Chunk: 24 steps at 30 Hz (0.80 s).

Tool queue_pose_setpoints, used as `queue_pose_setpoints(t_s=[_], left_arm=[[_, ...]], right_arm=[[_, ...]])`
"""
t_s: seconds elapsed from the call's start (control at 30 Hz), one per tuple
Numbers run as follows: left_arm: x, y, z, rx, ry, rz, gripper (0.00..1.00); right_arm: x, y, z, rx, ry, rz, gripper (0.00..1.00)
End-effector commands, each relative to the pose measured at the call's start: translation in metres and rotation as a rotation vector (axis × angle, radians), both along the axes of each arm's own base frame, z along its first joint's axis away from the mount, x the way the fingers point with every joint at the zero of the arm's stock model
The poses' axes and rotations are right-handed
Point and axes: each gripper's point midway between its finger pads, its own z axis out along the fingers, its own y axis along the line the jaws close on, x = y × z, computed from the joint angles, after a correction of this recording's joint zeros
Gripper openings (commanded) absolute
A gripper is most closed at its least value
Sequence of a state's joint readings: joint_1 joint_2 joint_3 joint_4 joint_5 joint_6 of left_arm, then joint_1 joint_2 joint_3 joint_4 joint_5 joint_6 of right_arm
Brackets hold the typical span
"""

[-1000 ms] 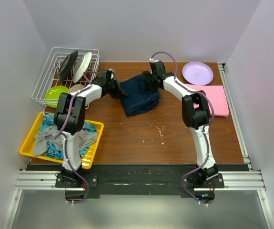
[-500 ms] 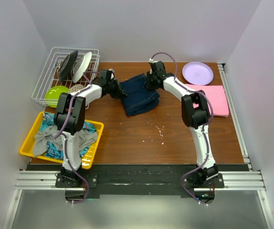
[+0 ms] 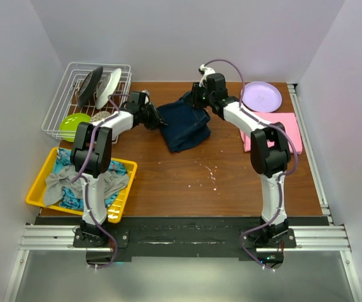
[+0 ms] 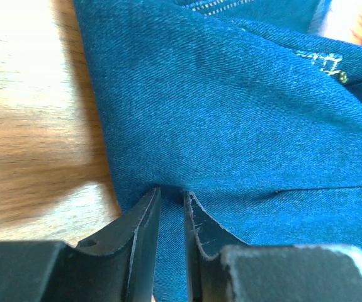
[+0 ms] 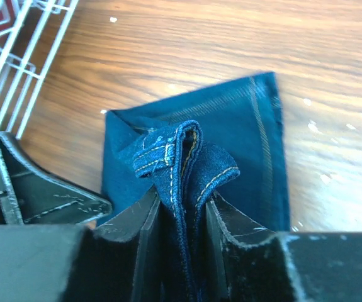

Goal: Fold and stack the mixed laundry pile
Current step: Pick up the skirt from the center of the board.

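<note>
A dark blue denim garment (image 3: 184, 129) lies partly folded on the wooden table at the back centre. My left gripper (image 3: 157, 119) is shut on its left edge; in the left wrist view the denim (image 4: 243, 126) runs pinched between the jaws of that gripper (image 4: 171, 198). My right gripper (image 3: 196, 100) is shut on the far edge, and a stitched seam of denim (image 5: 181, 151) stands bunched between the fingers of this gripper (image 5: 184, 204), lifted off the table. A folded pink T-shirt (image 3: 289, 129) lies at the right. A grey garment (image 3: 58, 182) and a turquoise patterned cloth (image 3: 64, 160) lie in the yellow tray (image 3: 40, 178).
A white wire dish rack (image 3: 64, 94) with dishes stands at the back left, with a green bowl (image 3: 73, 124) inside it at the front. A purple plate (image 3: 261, 95) sits at the back right. White specks dot the bare wood (image 3: 209, 173) in front of the denim.
My right gripper has shut on the denim's far edge and raised it, and the right arm's elbow has swung to the right. The left gripper keeps its hold in the same place.
</note>
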<state>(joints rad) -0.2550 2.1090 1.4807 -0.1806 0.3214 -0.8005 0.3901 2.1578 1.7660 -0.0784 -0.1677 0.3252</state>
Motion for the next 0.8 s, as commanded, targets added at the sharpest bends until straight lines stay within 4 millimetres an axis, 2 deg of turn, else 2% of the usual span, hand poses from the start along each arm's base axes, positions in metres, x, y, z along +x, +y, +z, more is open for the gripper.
queue_pose_setpoints(t_s=[0.0, 0.03, 0.07, 0.13, 0.2, 0.33, 0.37, 0.43, 0.47, 0.53, 0.57, 0.6, 0.63, 0.67, 0.7, 0.73, 0.77], left_arm=[[0.009, 0.006, 0.019, -0.010, -0.050, 0.005, 0.26], [0.010, 0.006, 0.019, -0.012, -0.052, 0.004, 0.26], [0.010, 0.005, 0.019, -0.014, -0.053, 0.002, 0.26], [0.011, 0.004, 0.020, -0.019, -0.056, 0.000, 0.26], [0.011, 0.002, 0.022, -0.026, -0.059, -0.007, 0.27], [0.011, 0.002, 0.032, -0.033, -0.076, -0.011, 0.28], [0.011, 0.003, 0.038, -0.033, -0.087, -0.013, 0.29], [0.012, 0.008, 0.045, -0.030, -0.104, 0.000, 0.31], [0.012, 0.013, 0.044, -0.027, -0.103, 0.011, 0.32], [0.016, 0.019, 0.048, -0.028, -0.124, 0.023, 0.37], [0.019, 0.023, 0.050, -0.032, -0.133, 0.024, 0.40], [0.023, 0.025, 0.052, -0.038, -0.147, 0.022, 0.45], [0.024, 0.026, 0.048, -0.038, -0.144, 0.015, 0.47], [0.029, 0.027, 0.052, -0.035, -0.158, 0.009, 0.49], [0.031, 0.027, 0.051, -0.028, -0.159, 0.005, 0.53], [0.032, 0.027, 0.047, -0.019, -0.157, -0.003, 0.55], [0.036, 0.027, 0.049, -0.018, -0.165, -0.004, 0.57]], right_arm=[[0.023, 0.001, -0.001, 0.131, -0.001, 0.011, 0.35], [0.025, -0.002, -0.017, 0.133, 0.027, -0.002, 0.40], [0.030, -0.011, -0.021, 0.135, 0.037, -0.024, 0.52], [0.034, -0.018, -0.031, 0.114, 0.048, -0.044, 0.63], [0.038, -0.029, -0.031, 0.070, 0.062, -0.077, 0.72], [0.042, -0.045, -0.011, 0.017, 0.035, -0.126, 0.77], [0.041, -0.049, 0.005, 0.012, 0.011, -0.136, 0.79], [0.038, -0.060, 0.017, -0.021, 0.002, -0.185, 0.79], [0.033, -0.065, 0.031, -0.023, -0.016, -0.199, 0.79], [0.026, -0.075, 0.043, -0.031, -0.023, -0.244, 0.79], [0.021, -0.078, 0.042, -0.037, -0.012, -0.255, 0.79], [0.013, -0.081, 0.056, -0.026, -0.018, -0.274, 0.79], [0.008, -0.080, 0.059, -0.021, -0.016, -0.274, 0.78], [-0.001, -0.077, 0.053, -0.031, -0.002, -0.272, 0.77], [-0.007, -0.075, 0.060, -0.029, -0.008, -0.270, 0.77], [-0.016, -0.067, 0.051, -0.032, 0.014, -0.250, 0.74], [-0.021, -0.059, 0.051, -0.018, 0.014, -0.224, 0.72]])
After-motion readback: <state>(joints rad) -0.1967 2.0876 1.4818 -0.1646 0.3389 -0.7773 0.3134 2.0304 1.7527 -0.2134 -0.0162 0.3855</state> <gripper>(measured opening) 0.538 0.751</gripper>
